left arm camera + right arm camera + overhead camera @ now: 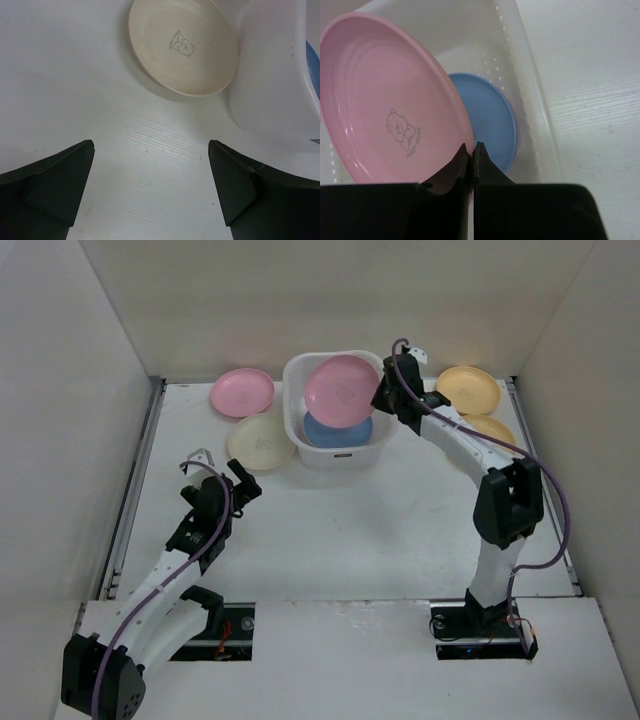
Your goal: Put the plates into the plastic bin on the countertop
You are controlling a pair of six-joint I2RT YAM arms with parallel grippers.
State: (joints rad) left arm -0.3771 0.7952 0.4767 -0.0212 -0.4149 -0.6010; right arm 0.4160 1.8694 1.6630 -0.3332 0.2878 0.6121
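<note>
My right gripper (383, 392) is shut on the rim of a pink plate (341, 390) and holds it tilted over the translucent white plastic bin (336, 456). A blue plate (337, 430) lies in the bin. In the right wrist view the gripper (471, 148) pinches the pink plate (385, 105) above the blue plate (490, 120). My left gripper (243, 481) is open and empty above the countertop (340, 530), just short of a cream plate (260, 442). The left wrist view shows the cream plate (182, 45) beside the bin wall (272, 75).
Another pink plate (242, 392) lies at the back left of the bin. Two yellow-orange plates (468, 388) (490, 428) lie at the back right, near my right arm. White walls close in the countertop on three sides.
</note>
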